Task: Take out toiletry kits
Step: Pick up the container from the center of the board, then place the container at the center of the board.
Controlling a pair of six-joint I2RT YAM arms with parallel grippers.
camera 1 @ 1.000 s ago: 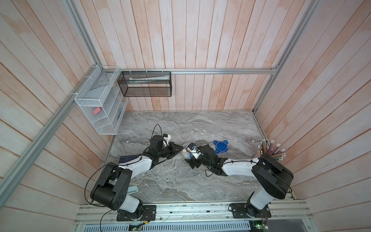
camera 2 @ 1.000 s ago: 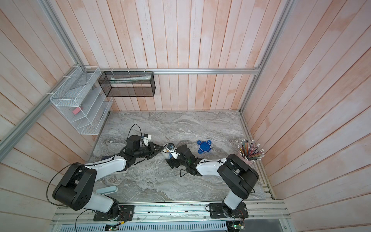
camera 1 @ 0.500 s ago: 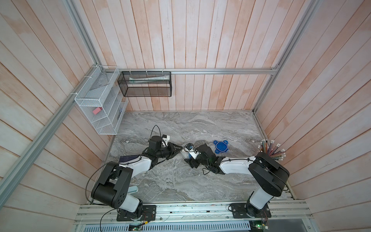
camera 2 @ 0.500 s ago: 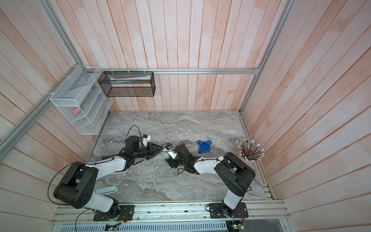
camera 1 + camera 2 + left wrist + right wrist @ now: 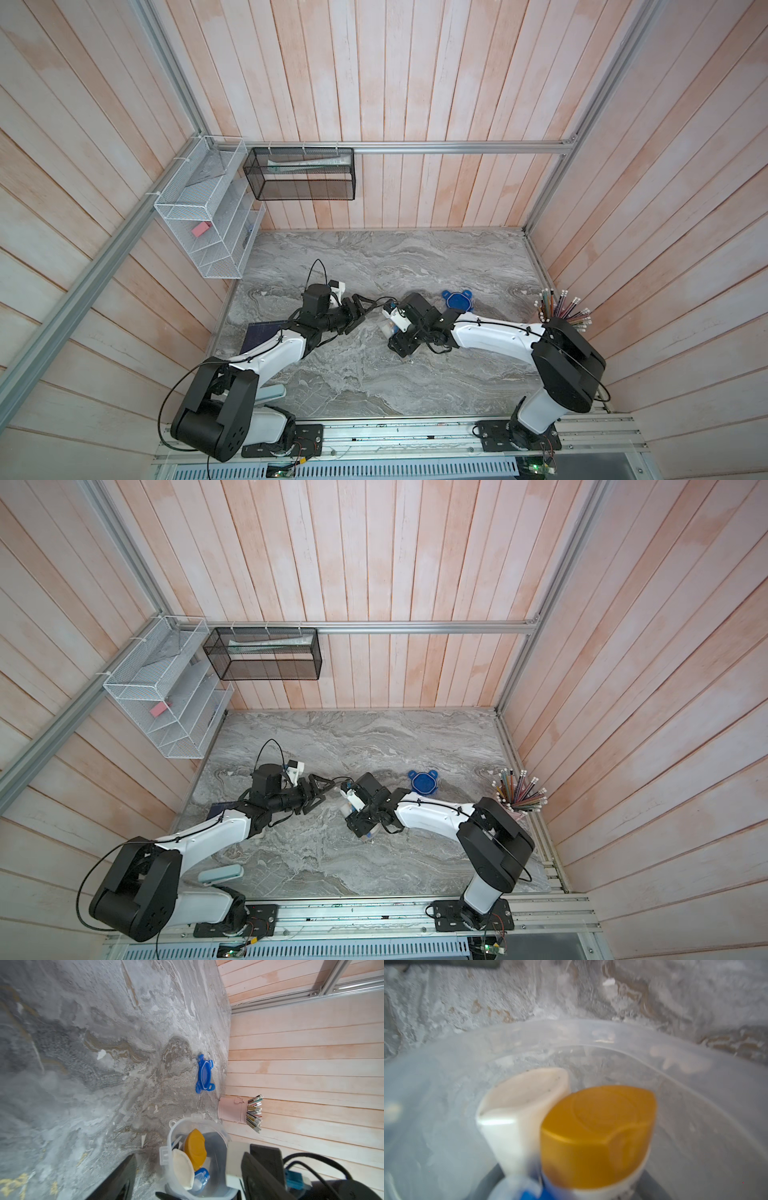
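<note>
- The clear round plastic container (image 5: 218, 1142) appears tipped, with its mouth turned toward the left pincer (image 5: 362, 315). I judge this is so the contents can be tipped out onto the bench rather than fished out from above.
- The right pincer (image 5: 395, 337) sits over the container in both top views, apparently steadying it at that tilt. The arm and the cloudy plastic hide its jaws, so I cannot tell whether they actually press the walls.
- The left pincer is released and empty, just beside the container's mouth. Its jaws are spread, I judge, to stay clear while the container is tipped out.
- Every kit item that shows is inside the container.
  - The small white bottle with an orange cap (image 5: 195, 1147) has its cap toward the mouth.
  - A second small white bottle (image 5: 182, 1169) touches it, its pale flat end outward.
  - A blue plastic piece (image 5: 200, 1177) lies beside them and is probably the toothbrush.
  - I cannot pick out the toothpaste tube.
- The round blue lid with tabs (image 5: 204, 1073) lies flat on the grey marbled bench (image 5: 374, 257). It is near the right arm and apart from the container, so the mouth is open and the lid is out of both arms' way.
- Nothing is out yet. The orange cap is the most exposed item.
</note>
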